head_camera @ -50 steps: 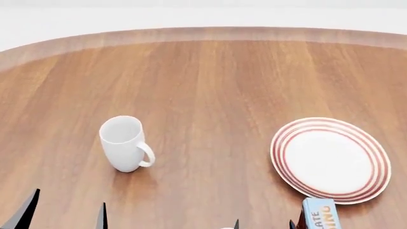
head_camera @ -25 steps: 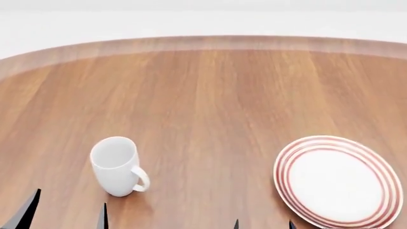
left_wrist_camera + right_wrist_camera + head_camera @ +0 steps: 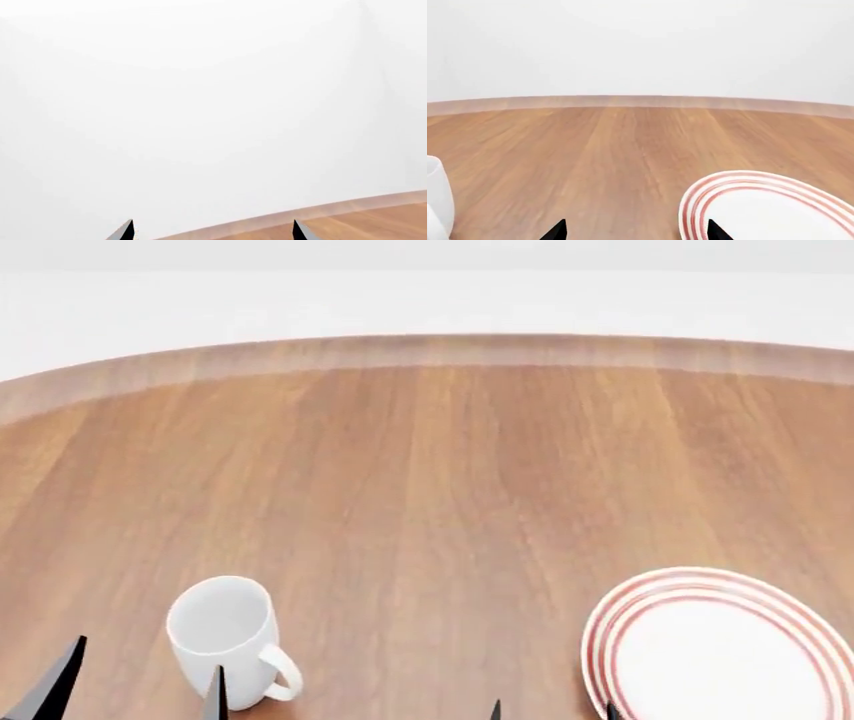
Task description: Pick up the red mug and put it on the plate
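**Red mug out of sight, both claws empty at the near edge**

A broad round wooden desk (image 3: 441, 490) fills the head view, its curved far rim set against a plain white background. Near its front right sits the plate (image 3: 714, 645), white with red rings around its rim, partly cut off by the frame. At the front left stands a plain white mug (image 3: 224, 638), upright, handle toward the plate, well apart from it.

The red mug does not show in any view, so where it is cannot be told; it is not on the plate.

Judging from this, the task is at its searching stage: nothing is grasped. The next move calls for bringing the red mug into sight, likely by tilting the head down toward the near desk, before any reach.

Only dark fingertips show at the bottom of the head view. The left claw (image 3: 144, 685) has its tips spread, one overlapping the white mug in the picture. The right claw (image 3: 551, 710) is also spread and empty, just beside the plate. Both point forward over the desk, the left one tilted up.
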You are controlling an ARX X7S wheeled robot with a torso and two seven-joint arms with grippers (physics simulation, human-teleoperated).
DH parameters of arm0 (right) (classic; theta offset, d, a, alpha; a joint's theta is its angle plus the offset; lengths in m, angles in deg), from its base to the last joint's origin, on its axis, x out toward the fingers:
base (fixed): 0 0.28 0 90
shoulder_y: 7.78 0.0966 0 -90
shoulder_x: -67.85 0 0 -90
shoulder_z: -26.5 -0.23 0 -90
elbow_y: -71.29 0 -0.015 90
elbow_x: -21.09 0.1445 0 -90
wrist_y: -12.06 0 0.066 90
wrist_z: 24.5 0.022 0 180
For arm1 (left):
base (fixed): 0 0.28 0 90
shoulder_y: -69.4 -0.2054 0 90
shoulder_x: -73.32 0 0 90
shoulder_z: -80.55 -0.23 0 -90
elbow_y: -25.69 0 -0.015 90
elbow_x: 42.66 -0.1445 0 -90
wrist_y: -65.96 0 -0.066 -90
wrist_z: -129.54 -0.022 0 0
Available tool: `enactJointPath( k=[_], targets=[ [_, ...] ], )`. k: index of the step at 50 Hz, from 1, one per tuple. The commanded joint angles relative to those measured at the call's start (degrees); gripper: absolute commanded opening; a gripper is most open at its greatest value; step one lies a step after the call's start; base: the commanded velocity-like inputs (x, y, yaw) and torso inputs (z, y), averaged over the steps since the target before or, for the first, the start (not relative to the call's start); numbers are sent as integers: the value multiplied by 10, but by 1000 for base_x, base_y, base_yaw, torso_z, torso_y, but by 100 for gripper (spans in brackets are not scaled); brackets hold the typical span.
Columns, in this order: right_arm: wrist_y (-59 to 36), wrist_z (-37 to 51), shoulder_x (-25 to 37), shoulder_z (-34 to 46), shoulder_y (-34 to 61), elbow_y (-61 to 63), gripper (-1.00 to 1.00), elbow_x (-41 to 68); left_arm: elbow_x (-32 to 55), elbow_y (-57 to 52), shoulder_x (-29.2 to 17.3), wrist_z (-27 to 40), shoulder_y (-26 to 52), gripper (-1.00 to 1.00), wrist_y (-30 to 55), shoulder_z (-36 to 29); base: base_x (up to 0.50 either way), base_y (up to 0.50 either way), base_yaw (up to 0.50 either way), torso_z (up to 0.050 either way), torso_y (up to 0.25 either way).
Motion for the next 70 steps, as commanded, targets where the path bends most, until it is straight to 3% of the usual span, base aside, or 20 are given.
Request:
enactJointPath(
  k=[1,25,32,46,60,70],
  targets=[
    [4,-1,2,1,-1,1,100,5,2,-1,-1,1,0,100,1,-2,172,0,0,0,0],
    [21,-2,14,3,-29,35,100,18,7,7,-3,1,4,100,-14,-8,16,0,0,0,0],
    [-13,7,66,16,-88,161,100,-2,9,6,-4,1,4,100,-13,-10,0,0,0,0,0],
    [-13,33,123,10,-193,281,100,-26,12,4,-6,-1,4,100,-9,-14,0,0,0,0,0],
    [101,53,154,8,-332,322,100,-74,14,5,-8,-2,5,100,-10,-17,0,0,0,0,0],
    [213,58,151,19,-385,257,100,-104,12,6,-9,0,6,100,-11,-19,0,0,0,0,0]
  ],
)
